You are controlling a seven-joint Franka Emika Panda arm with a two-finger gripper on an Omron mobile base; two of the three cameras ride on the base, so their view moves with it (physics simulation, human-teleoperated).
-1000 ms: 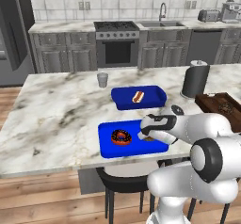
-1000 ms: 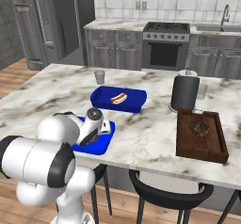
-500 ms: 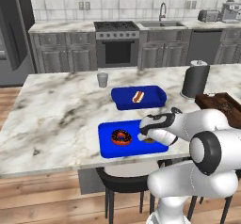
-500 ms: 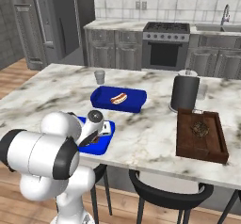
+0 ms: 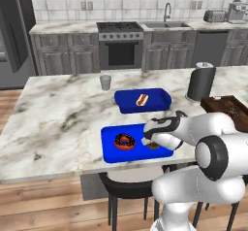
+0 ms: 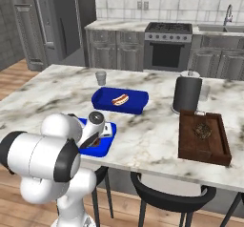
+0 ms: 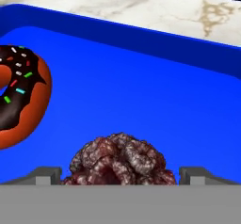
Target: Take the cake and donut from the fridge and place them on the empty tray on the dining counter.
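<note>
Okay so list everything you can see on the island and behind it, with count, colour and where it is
Donut: one, chocolate and orange-red, left in flat blue tray.
Cake: one, dark reddish-brown, same tray, right of donut.
Deeper blue tray: one, behind it, holding a hot dog.
Cup: one, grey, far edge.
Canister: one, dark, right.
Wooden tray: one, brown, right.
Dining counter: one, white marble.
Stove: one, back wall.
End effector: one, open, straddling cake.
</note>
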